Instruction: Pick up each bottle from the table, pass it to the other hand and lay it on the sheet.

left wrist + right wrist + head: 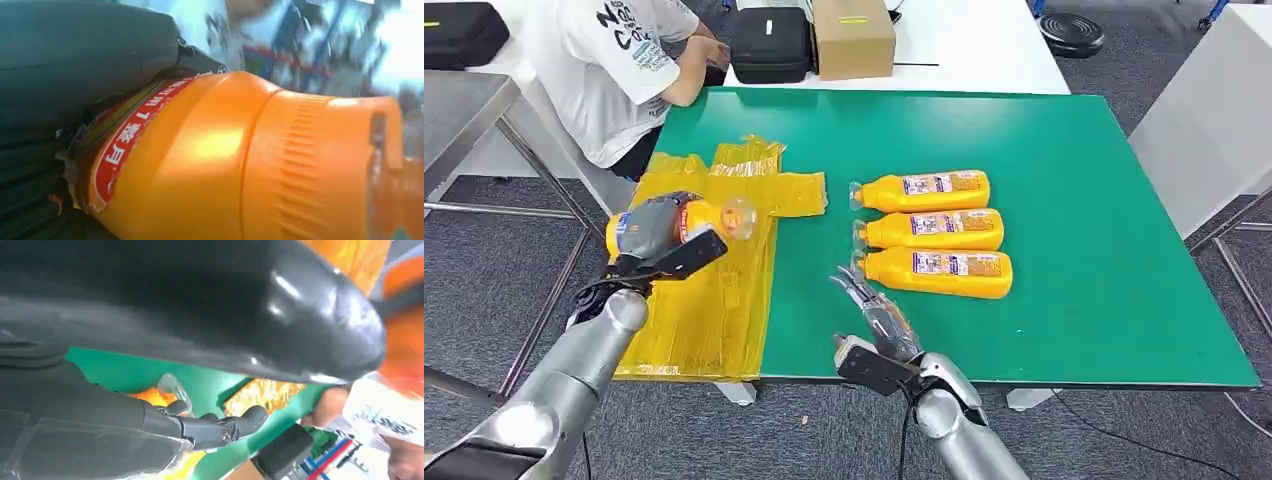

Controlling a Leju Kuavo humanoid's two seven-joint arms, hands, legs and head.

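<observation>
My left hand [656,232] grips an orange bottle [714,217] on its side above the yellow sheet [709,290], clear cap toward the table's middle. The left wrist view shows that bottle [240,160] close up, red label against the hand [75,75]. Three more orange bottles lie side by side on the green table: far [924,191], middle [934,230] and near [939,272]. My right hand [872,312] hovers open just left of the near bottle's cap, its fingers [220,427] apart and holding nothing.
A person in a white shirt [619,60] sits at the table's far left corner, beside the sheet. A black case [769,42] and a cardboard box [852,35] stand on the white table behind. The green table [1114,240] is bare on the right.
</observation>
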